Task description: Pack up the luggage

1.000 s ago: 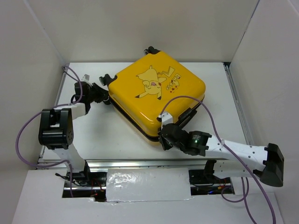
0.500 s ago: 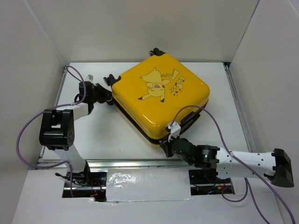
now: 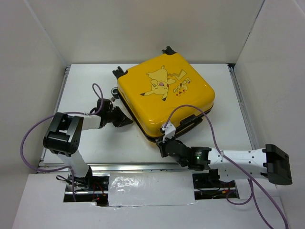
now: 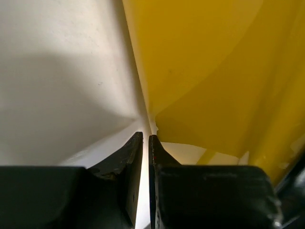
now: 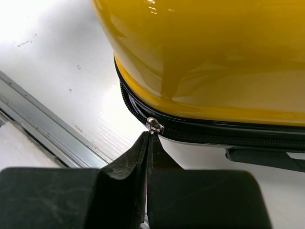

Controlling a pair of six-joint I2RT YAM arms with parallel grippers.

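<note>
**Luggage lid-up on table, grippers at its edges**

Luggage (image 3: pixel 164 95) lies flat, lid up, on the table (image 3: pixel 86 86). Right gripper (image 5: pixel 148 136) has its fingers pressed together, tips touching the zipper pull (image 5: pixel 155 125). Left gripper (image 4: pixel 146 138) has its fingers a narrow slit apart and empty, just beside the yellow shell.

luggage (image 3: pixel 164 98) on table (image 3: pixel 90 81); L gripper (image 3: pixel 127 121) left

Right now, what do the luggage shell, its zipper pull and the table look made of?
The luggage shell: glossy hard plastic, likely; sharp reflections. Its zipper pull: bright metal, apparently; silvery glint. The table: matte white, possibly laminate; faint scuffs, soft shadows.
</note>
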